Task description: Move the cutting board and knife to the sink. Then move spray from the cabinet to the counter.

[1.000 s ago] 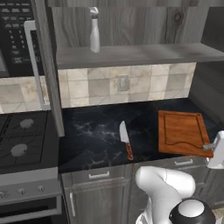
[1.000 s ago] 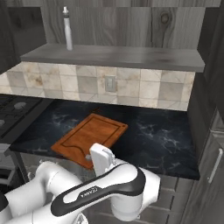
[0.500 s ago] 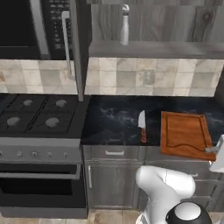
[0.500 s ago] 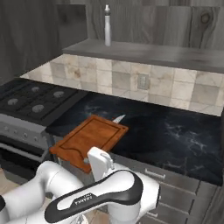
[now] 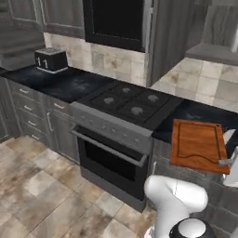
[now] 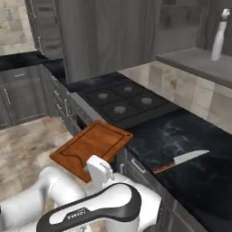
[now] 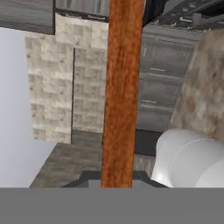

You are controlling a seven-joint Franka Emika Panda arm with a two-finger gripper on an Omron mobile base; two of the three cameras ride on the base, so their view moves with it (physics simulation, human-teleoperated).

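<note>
- Clearly the cutting board (image 6: 93, 147) is being carried: it hangs level in the air off the counter (image 6: 190, 149), out in front of the stove (image 6: 124, 105) and over the floor (image 6: 27, 149), with one long edge at the gripper (image 6: 96, 166).
- The jaws appear closed on that edge, since nothing else supports the board; the hand view shows the board (image 7: 121, 92) edge-on as a long band rising from between the fingertips, though the tips themselves are hidden there.
- Holding it flat by its edge is, I judge, the sensible way to ferry a wide thin slab to a sink.
- The knife (image 6: 180, 161) lies on the counter, blade pointing toward the back wall, well apart from the board; I judge it waits for a second trip.
- The spray (image 6: 219, 38) stands upright on the open shelf of the cabinet (image 6: 199, 61), untouched.
- The board is reddish-brown wood, rectangular with rounded corners, and a groove runs just inside its rim.
- The knife has a pointed silver blade and a slim reddish-brown handle.
- The counter is black, marble-like, with faint pale veins; the spray is a slim pale bottle with a narrow neck.
- A dark toaster (image 5: 51, 59) sits on the far stretch of counter.
</note>
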